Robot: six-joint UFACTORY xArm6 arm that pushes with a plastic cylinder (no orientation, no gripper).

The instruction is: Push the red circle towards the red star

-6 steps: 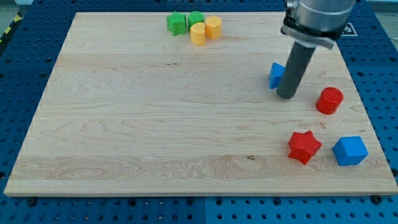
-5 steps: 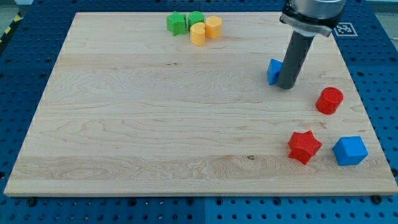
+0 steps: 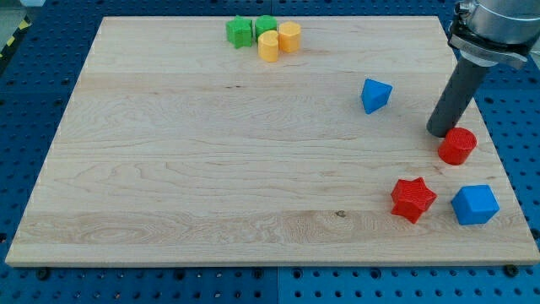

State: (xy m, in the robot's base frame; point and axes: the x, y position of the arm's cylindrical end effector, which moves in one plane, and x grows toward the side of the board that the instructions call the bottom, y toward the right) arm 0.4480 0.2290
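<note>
Camera view: wooden board (image 3: 211, 169) on blue pegboard (image 3: 34, 279), my tip (image 3: 440, 133) touching red circle (image 3: 456, 146).

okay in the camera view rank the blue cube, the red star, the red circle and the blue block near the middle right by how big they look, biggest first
1. Blue cube and red star: look about alike, so I won't rank them.
2. Red circle, with my tip at its upper left edge.
3. Blue block, though it sits farther up the board, so this is unsure.

Bright, even overhead light; sharp focus, soft short shadows, no glare.
</note>
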